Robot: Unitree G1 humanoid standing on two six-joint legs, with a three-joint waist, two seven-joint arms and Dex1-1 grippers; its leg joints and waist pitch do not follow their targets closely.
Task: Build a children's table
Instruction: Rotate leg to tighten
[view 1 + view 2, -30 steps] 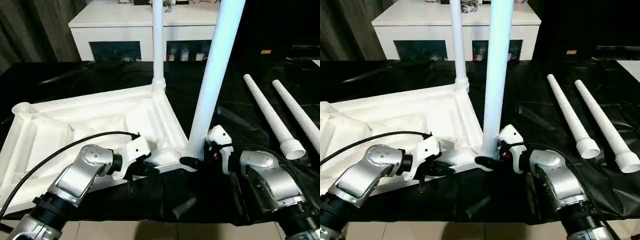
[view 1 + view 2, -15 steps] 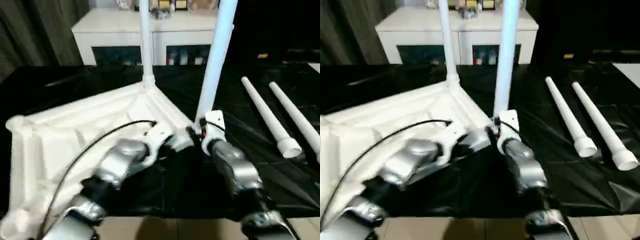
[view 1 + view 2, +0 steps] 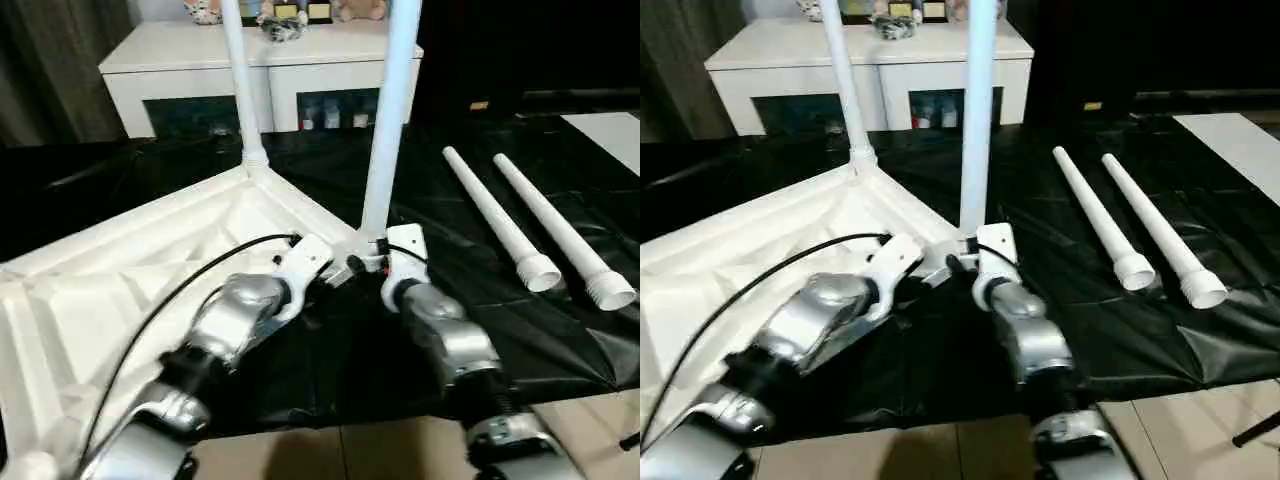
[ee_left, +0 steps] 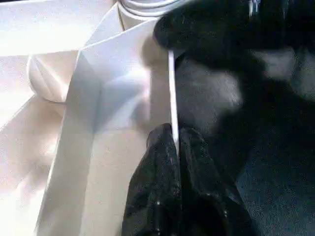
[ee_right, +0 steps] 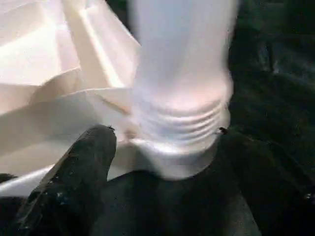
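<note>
**Two legs up, two waiting on the black cloth**

On the black-covered work table, the white table top lies underside up, its ribs showing, with two white legs already standing in its corner sockets. The far leg rises from the corner pointing toward the white cabinet behind the table. The near leg stands in the corner closest to the robot's arms, its ribbed base seated in the socket.

The left gripper has its two black fingers pressed together on the thin upright rim of the table top, just beside the near leg's socket, pinching the plastic edge between them. The right gripper sits at the foot of the near leg, one black finger on one side of the ribbed collar and the other at the opposite side; the fingers are spread around the base, and whether they press against it cannot be told.

To the robot's right, well apart from the table top, two spare legs lie side by side on the black covering, their wide ribbed ends toward the robot. A black cable arcs over the left forearm. Small objects stand on the cabinet's top, too small to identify.
</note>
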